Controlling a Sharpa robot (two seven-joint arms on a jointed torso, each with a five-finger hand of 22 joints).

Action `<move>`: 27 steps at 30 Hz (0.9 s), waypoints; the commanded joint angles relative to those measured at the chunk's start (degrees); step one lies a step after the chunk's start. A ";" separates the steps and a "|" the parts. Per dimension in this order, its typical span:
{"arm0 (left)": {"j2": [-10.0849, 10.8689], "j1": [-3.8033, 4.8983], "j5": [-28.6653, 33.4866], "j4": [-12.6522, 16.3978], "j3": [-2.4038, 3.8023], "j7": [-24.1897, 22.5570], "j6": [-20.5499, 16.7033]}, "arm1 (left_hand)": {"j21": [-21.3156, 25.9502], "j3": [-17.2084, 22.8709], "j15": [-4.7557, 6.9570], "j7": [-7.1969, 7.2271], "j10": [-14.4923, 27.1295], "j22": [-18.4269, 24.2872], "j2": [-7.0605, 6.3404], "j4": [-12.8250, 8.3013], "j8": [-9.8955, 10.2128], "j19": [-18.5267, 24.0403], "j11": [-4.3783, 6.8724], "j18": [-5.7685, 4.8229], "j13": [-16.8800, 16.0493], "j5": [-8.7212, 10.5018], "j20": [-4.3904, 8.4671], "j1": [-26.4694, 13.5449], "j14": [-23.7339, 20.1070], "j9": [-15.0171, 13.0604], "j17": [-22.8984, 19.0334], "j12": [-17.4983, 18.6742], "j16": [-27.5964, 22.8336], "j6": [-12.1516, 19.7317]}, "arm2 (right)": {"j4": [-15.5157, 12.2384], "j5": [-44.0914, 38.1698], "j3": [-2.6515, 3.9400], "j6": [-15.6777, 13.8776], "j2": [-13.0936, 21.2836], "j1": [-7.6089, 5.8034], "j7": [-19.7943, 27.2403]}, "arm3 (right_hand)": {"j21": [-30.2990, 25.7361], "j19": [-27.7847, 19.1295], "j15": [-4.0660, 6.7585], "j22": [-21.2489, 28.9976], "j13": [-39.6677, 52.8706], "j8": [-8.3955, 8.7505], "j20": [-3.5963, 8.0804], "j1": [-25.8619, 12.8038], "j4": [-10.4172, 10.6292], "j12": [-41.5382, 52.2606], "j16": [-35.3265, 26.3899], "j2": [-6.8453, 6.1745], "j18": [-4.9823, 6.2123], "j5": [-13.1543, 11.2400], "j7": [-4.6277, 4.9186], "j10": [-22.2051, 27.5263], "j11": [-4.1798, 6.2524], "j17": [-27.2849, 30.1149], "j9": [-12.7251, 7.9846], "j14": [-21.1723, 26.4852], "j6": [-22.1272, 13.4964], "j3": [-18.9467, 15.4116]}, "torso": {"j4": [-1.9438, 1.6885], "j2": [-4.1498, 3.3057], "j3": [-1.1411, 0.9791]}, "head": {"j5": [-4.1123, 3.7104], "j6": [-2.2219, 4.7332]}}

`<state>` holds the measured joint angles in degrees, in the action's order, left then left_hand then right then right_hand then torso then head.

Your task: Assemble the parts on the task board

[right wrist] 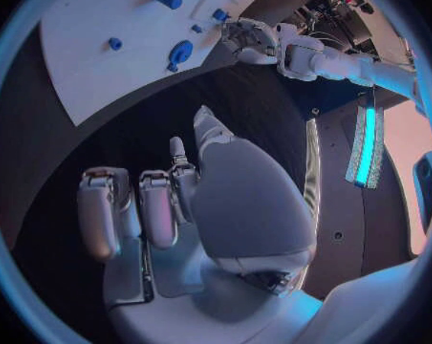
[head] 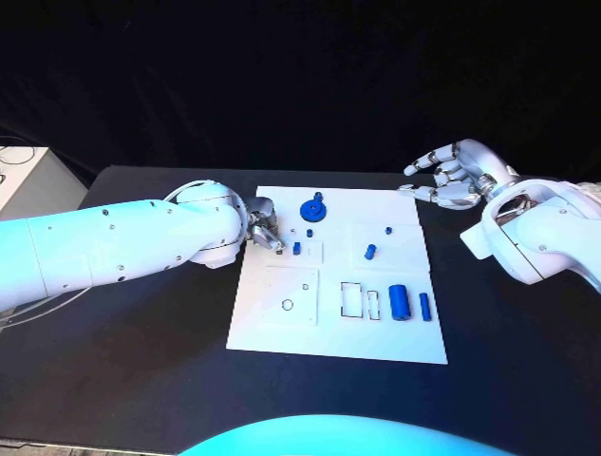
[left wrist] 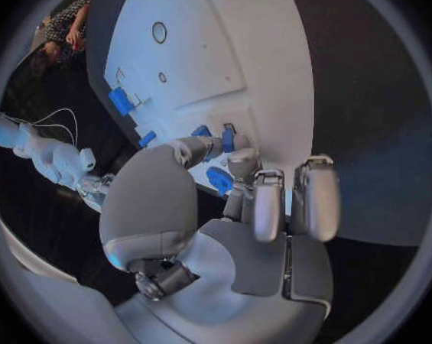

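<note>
Your left robot hand (head: 262, 231) pinches a small blue peg (left wrist: 227, 139) over the white board (head: 383, 323), right robot hand (head: 451, 176) spread empty; tilt it and it could jam.

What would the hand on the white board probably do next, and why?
Probably ease the left hand straight down a little. Its fingertips are pinching a small blue peg upright at the white board, so the peg looks close to being seated rather than carried elsewhere. The right hand hovers empty beyond the board's far corner, so it seems to be waiting.
</note>
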<state>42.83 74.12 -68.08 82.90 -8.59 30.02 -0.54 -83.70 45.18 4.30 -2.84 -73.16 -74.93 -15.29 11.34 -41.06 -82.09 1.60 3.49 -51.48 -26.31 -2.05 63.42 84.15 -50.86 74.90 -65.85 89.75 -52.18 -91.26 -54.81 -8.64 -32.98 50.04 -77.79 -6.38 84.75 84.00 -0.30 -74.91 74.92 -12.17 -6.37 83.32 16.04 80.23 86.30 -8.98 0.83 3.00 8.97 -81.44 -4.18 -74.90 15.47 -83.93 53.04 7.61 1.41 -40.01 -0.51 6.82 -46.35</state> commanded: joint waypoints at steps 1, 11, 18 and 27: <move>0.02 -0.23 0.20 0.11 -0.17 0.08 1.85 | -0.15 9.70 0.35 0.37 -0.47 -4.65 0.63 -9.52 -0.31 -0.29 0.10 -0.73 -0.01 -0.40 0.14 0.06 5.85 -0.07 15.10 -0.25 0.25 -0.61 | -0.01 -0.07 0.00 0.08 -0.03 0.04 0.84 | -0.20 3.06 0.45 -11.18 6.51 -0.28 0.50 -0.41 -0.07 -0.13 -0.24 0.07 0.65 0.28 -0.06 0.15 0.04 -6.97 -0.06 -3.86 -0.27 0.37 | -0.01 -0.01 0.00 | -0.05 -0.06; 0.19 -0.36 0.82 0.28 -0.20 0.03 2.72 | -0.16 9.72 0.35 0.37 -0.45 -4.67 0.64 -9.52 -0.31 -0.30 0.10 -0.74 0.04 -0.38 0.15 0.03 5.85 -0.08 15.10 -0.21 0.25 -0.62 | -0.02 -0.08 0.00 0.17 0.01 0.05 0.86 | -0.20 3.06 0.45 -11.18 6.51 -0.28 0.50 -0.41 -0.07 -0.13 -0.24 0.07 0.65 0.28 -0.06 0.15 0.04 -6.97 -0.06 -3.86 -0.27 0.37 | 0.06 0.00 -0.02 | -0.06 -0.34; 0.33 -0.41 0.93 0.57 -0.21 -0.01 3.10 | -0.14 9.79 0.36 0.38 -0.44 -4.63 0.65 -9.54 -0.31 -0.27 0.11 -0.73 0.13 -0.34 0.16 -0.05 5.85 -0.09 15.10 -0.15 0.25 -0.62 | 0.01 -0.08 0.00 0.20 0.09 0.05 0.83 | -0.20 3.06 0.45 -11.18 6.51 -0.28 0.50 -0.41 -0.07 -0.13 -0.24 0.07 0.65 0.28 -0.06 0.15 0.04 -6.97 -0.06 -3.86 -0.27 0.37 | 0.00 -0.01 -0.02 | -0.07 -0.49; 0.37 -0.45 1.25 0.63 -0.21 -0.10 3.60 | -0.14 9.81 0.36 0.38 -0.44 -4.63 0.66 -9.55 -0.31 -0.27 0.12 -0.73 0.15 -0.33 0.17 -0.06 5.85 -0.10 15.10 -0.13 0.25 -0.62 | 0.02 -0.09 0.00 0.27 0.11 0.05 0.81 | -0.30 3.03 0.48 -11.10 6.50 -0.36 0.53 -0.46 -0.04 -0.13 -0.29 0.11 0.68 0.28 -0.08 0.10 0.07 -6.92 -0.05 -3.86 -0.25 0.41 | 0.02 -0.01 0.00 | -0.13 -0.64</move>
<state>43.27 74.02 -67.66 83.29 -8.56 29.99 0.79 -83.70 45.24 4.30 -2.80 -73.24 -74.92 -15.23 11.28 -41.17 -82.09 1.50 3.49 -51.37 -26.53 -2.05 63.48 84.15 -50.91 74.90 -65.84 89.75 -52.24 -91.23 -54.74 -8.64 -32.97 50.15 -77.78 -6.28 84.76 84.00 -0.30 -74.94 74.91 -12.17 -6.37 83.32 16.04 80.23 86.30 -8.98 0.83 3.00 8.97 -81.44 -4.18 -74.90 15.48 -83.93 53.04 7.61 1.42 -40.00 -0.50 6.71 -46.91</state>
